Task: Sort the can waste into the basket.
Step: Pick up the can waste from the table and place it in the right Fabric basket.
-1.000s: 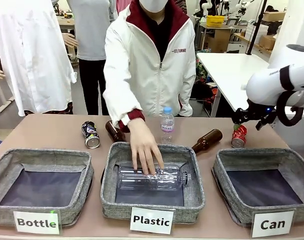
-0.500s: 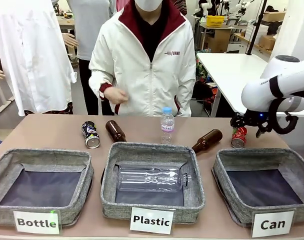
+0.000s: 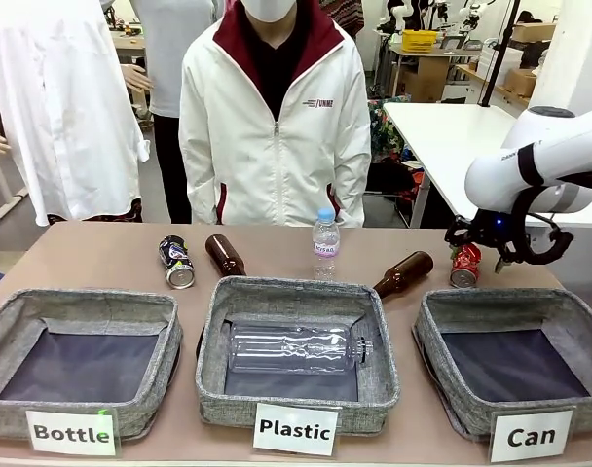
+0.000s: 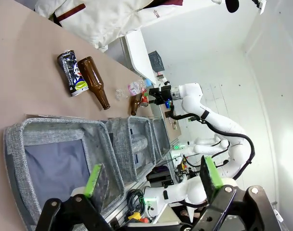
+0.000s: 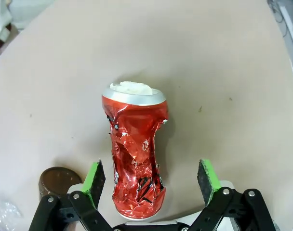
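Plastic bottle lies in the middle bin; Can basket, table's front right corner, shows bare lining. Right gripper, wide, straddles red can; left gripper wide.

Bin signs read "Bottle", "Plastic" — the basket's, "Can".

Bright and evenly lit from overhead, with only soft shadows (a faint one beside the red can). Sharp in front; bowed toward wrist-view edges.
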Robot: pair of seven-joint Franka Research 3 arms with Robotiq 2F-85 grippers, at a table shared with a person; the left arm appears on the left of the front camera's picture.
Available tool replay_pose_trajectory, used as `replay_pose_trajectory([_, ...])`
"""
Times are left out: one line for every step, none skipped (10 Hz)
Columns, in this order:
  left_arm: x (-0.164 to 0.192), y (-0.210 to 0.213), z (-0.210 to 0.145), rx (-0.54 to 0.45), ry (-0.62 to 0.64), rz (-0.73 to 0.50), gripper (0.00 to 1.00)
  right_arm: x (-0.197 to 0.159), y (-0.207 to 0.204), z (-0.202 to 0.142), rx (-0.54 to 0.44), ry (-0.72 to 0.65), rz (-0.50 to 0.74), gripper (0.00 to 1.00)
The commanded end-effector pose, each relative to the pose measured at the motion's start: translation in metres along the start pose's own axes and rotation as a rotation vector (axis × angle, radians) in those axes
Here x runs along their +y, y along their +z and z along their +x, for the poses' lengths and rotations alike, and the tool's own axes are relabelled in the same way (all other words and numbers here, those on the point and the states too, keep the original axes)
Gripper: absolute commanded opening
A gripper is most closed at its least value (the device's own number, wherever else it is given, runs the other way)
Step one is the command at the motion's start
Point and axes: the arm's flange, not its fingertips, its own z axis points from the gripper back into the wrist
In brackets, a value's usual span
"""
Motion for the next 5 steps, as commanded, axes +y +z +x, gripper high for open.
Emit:
replay_pose_trajectory([-0.002, 0.0, 0.001, -0.012, -0.023, -0.02, 1.0, 0.007, 0.001, 0.006, 0.007, -0.018, -0.014, 1.0])
replay_pose_trajectory([-0.002, 0.0, 0.001, -0.012, -0.023, -0.02, 1.0, 0.009, -0.005, 0.008, 0.017, -0.019, -0.026, 1.0])
replay_pose_trajectory([-0.002, 0.0, 0.001, -0.012, -0.023, -0.02, 1.0, 0.011, -0.012, 0.01, 0.031, -0.014, -0.038, 1.0])
replay_pose_trajectory([-0.002, 0.0, 0.001, -0.012, -0.023, -0.02, 1.0, 0.013, -0.017, 0.01, 0.043, -0.007, -0.054, 1.0])
replay_pose_trajectory([-0.002, 0.0, 0.001, -0.012, -0.023, -0.02, 1.0, 0.015, -0.021, 0.008, 0.048, 0.002, -0.066, 1.0])
